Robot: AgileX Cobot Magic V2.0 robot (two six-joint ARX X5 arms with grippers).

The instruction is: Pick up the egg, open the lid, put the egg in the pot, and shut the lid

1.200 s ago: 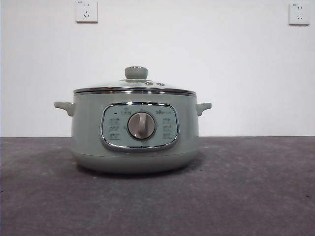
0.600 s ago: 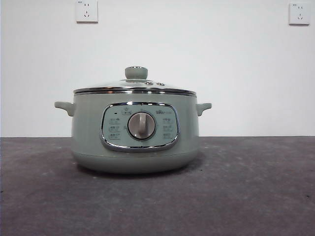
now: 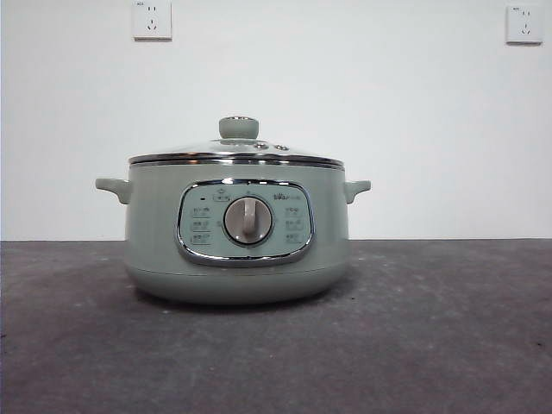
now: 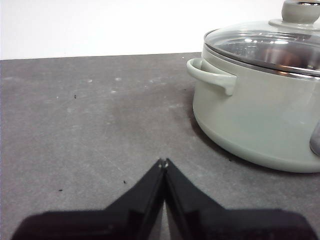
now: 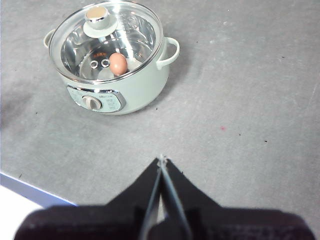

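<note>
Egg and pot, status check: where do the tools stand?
Left tool shut, empty, low beside pot. Right tool shut, empty, high above table. Egg inside pot, lid seated on rim. Nothing in the way.

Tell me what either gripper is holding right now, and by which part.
Nothing is held. The left gripper and right gripper are both shut on nothing, away from the pot. The egg lies inside it under the lid.
</note>
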